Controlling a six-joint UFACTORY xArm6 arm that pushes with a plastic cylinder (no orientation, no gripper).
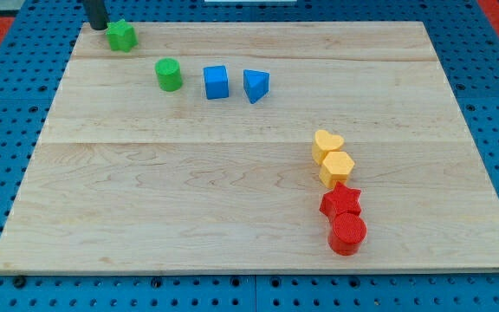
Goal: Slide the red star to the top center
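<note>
Red cylinder [347,233] touching red star [340,202]; my tip [98,26], upright, pincerless, far off beside green star [121,35].

A wooden counter [189,199] lies on a blue pegboard [492,104]. In the upper left sit a green star [121,35], a green cylinder [169,74], a blue cube [217,82] and a blue triangle [255,85]. At lower right, a yellow heart [327,144] touches a yellow hexagon [337,167]; lowest sits a red cylinder [347,233].
</note>
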